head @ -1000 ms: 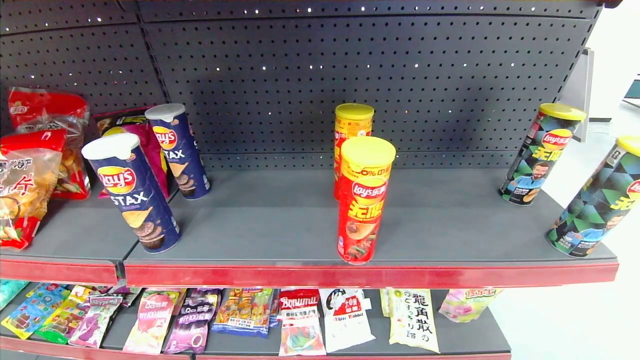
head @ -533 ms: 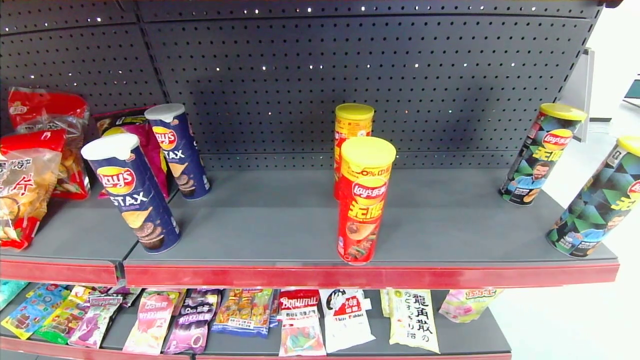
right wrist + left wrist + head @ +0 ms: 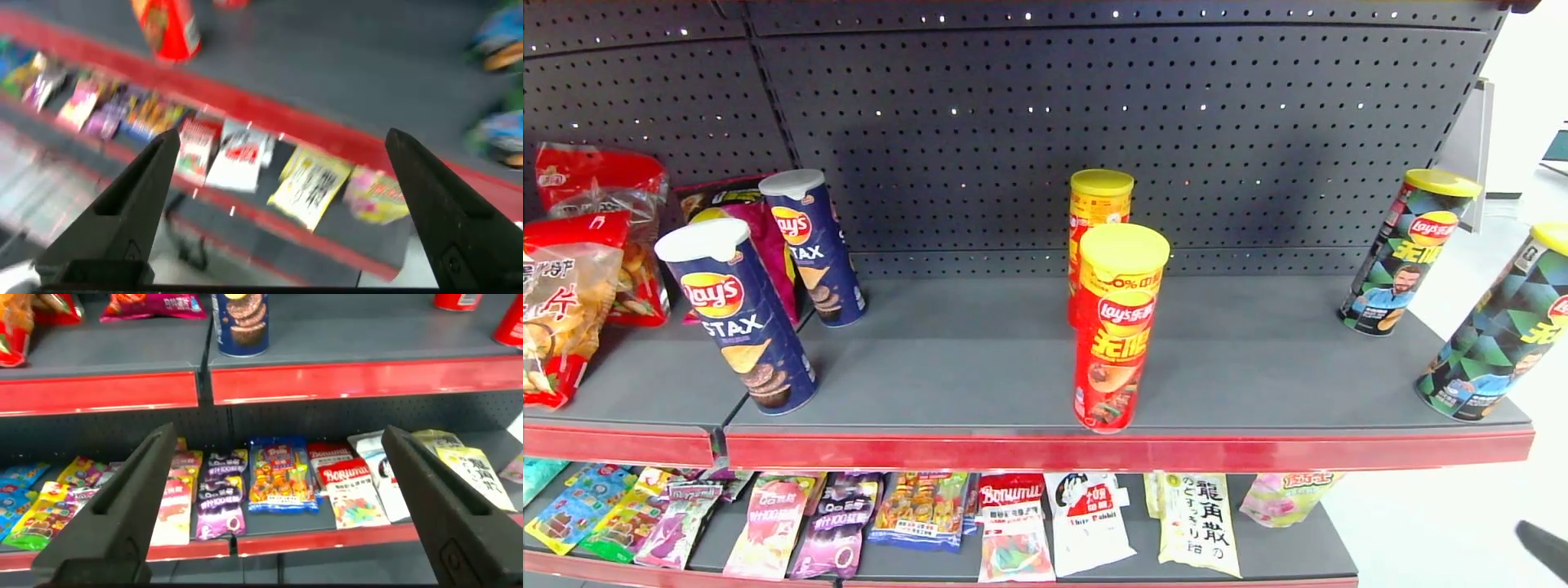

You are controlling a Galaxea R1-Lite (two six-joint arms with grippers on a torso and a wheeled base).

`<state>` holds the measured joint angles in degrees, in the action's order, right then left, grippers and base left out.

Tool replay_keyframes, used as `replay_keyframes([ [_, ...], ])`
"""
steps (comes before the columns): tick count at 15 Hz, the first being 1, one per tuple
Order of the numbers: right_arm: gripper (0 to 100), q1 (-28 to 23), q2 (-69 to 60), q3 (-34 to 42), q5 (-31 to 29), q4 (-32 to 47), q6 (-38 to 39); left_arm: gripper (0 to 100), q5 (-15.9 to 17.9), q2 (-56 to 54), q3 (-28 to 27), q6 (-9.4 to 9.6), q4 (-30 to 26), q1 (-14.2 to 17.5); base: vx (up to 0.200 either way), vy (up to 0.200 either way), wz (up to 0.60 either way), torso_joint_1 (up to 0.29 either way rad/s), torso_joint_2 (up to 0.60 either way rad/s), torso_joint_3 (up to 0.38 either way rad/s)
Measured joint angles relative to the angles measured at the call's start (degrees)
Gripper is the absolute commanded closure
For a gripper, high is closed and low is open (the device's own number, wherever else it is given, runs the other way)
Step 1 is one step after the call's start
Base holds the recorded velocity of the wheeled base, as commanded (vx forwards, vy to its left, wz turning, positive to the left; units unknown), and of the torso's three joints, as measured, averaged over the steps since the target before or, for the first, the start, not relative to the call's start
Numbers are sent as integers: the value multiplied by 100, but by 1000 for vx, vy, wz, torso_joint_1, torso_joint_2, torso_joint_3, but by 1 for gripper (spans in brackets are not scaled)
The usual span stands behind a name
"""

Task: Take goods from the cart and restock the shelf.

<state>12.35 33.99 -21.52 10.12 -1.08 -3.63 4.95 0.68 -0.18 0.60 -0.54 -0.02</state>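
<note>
Before the snack shelf, head view first. Upper shelf board (image 3: 980, 367): grey, with a red front edge (image 3: 1127, 451) and a pegboard back panel (image 3: 1094, 106). The goods stand upright on it in pairs.
- Front blue chip can (image 3: 737, 314), white lid, near the edge. Rear blue chip can (image 3: 814, 245) stands behind it, just beside a magenta bag (image 3: 760, 224).
- Front red chip can (image 3: 1117, 327), yellow lid, close to the edge at mid-shelf. Rear red chip can (image 3: 1098, 204) is directly behind it and partly hidden.
- Two green-patterned chip cans at the right end: one (image 3: 1409, 253) farther back, the other (image 3: 1494, 327) at the front corner.
- Red snack bags (image 3: 572, 278) are stacked at the far left.

Lower shelf (image 3: 1282, 555): a row of flat candy packets (image 3: 1013, 523) lying side by side.

Left gripper (image 3: 278, 431): held low and level, pointing straight at the lower shelf from under the red front edge. Its fingers (image 3: 122, 506) are spread wide, and the candy packets show in the gap. The front blue chip can sits above it, well apart.

Right gripper (image 3: 282, 135): aimed at the shelving at a slant, so the red front edge runs diagonally across its view. Its fingers (image 3: 441, 212) are also spread wide, framing the lower shelf's packets. The front red chip can stands beyond, well apart from it.

Right arm (image 3: 1542, 545): one dark end shows low, off the right end of the lower shelf.
</note>
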Motion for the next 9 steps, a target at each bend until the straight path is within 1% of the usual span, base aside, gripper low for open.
replay_keyframes([
  [3, 0, 346, 1391, -205, 69, -148, -30, 0, -5, -35, 0, 2, 0, 10, 0, 0, 0, 0, 0, 0],
  [6, 0, 573, 2807, -668, 88, -338, -11, 0, -5, -39, 0, 2, 0, 10, 0, 0, 0, 0, 0, 0],
  [8, 0, 675, 3707, -1014, 79, -778, 13, 0, -5, -41, 0, 2, 2, 10, 0, 0, 0, 0, 0, 0],
  [9, 0, 717, 4153, -1161, 66, -1131, 20, 0, -5, -41, 0, 2, 0, 10, 0, 0, 0, 0, 0, 0],
])
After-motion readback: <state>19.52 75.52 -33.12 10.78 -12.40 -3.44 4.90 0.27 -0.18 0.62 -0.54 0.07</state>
